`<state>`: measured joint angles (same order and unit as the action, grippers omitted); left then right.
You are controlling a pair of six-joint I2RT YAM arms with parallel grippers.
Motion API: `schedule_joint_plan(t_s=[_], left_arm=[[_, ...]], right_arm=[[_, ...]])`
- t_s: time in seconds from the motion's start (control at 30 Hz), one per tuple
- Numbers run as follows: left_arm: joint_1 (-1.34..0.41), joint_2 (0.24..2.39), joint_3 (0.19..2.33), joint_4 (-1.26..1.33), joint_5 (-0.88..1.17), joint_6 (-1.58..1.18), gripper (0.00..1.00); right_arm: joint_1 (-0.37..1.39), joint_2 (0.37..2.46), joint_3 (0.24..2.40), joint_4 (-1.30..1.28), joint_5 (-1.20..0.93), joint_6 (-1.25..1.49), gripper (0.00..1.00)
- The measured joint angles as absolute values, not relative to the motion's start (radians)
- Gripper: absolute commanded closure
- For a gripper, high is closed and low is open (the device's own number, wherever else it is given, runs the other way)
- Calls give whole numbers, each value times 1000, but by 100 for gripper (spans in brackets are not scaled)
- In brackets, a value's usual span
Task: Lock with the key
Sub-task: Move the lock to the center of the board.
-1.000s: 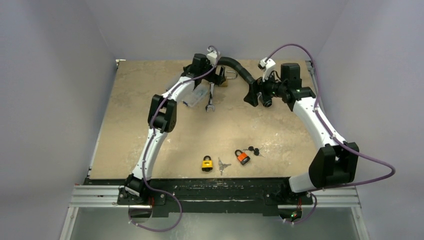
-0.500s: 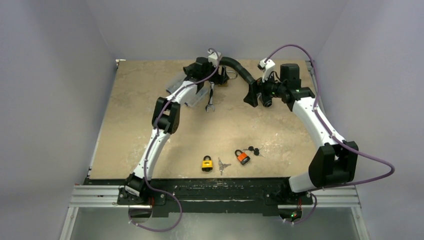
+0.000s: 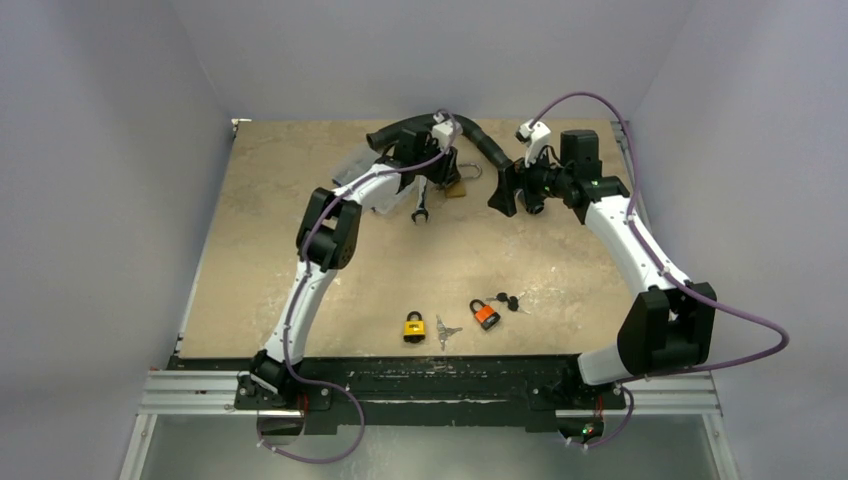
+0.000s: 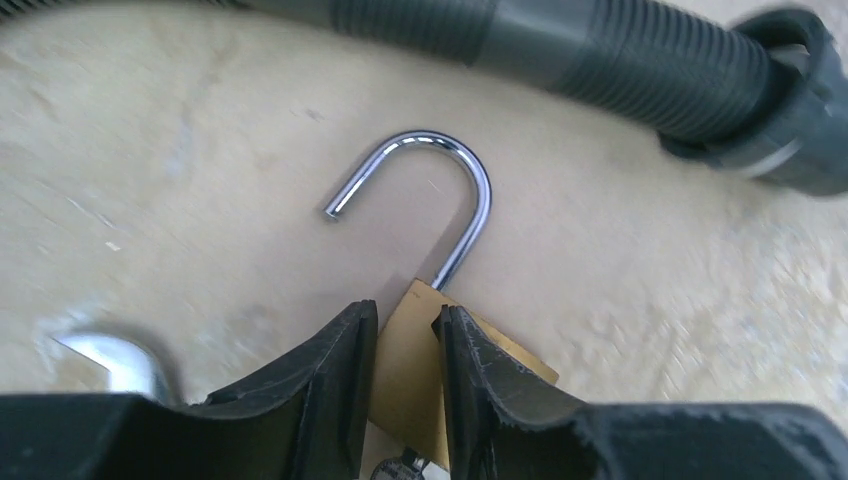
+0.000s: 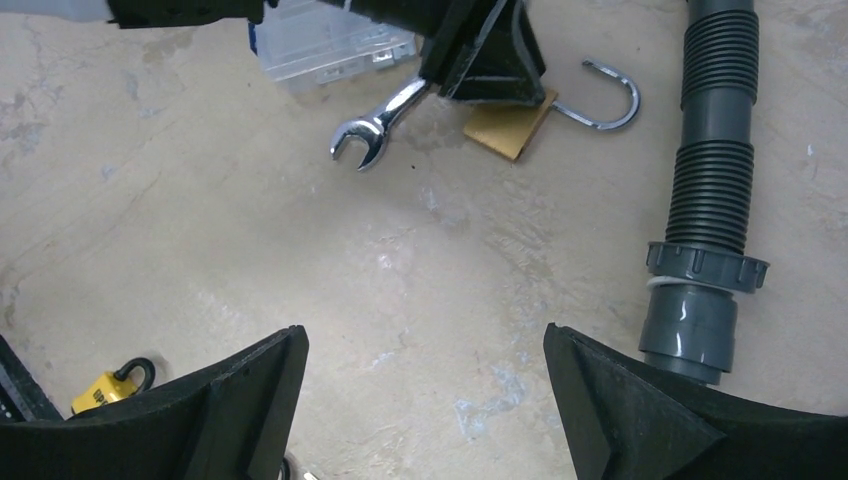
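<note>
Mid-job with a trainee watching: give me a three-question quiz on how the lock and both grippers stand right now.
1. True or false: the shackle of the brass padlock is snapped shut.
2. The left gripper holds the brass padlock by: A) its shackle, B) its body, C) nothing, it is clear of it.
3. Fill in: the right gripper has its fingers ____ and holds nothing.
Key: 1 false; 2 B; 3 open.

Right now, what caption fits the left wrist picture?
Left gripper pinching a brass padlock, shackle open, beside a grey corrugated hose.
</note>
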<state>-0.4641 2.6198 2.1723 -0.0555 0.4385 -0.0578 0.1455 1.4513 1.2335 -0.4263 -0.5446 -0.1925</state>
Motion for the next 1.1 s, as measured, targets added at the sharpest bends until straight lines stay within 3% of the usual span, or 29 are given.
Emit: schedule_joint_plan(t_s=[0.27,0.5,0.77,1.1], left_arm=[[-524,2413,1867,-87,452,-41,73],[-570,2253,1610,-72,495,-115,60],[-562,2132,1470,-120,664,-167,40],[-394,1744,1262,-114,695,-180,34]], right_arm=[[143,1431,1222,-436,-543,-199,1],[143,1420,1198,-447,-530,-202,3],[144,1494,1189,-480,-514,-223,6],[224,1740,1223,-500,-486,-207,3]])
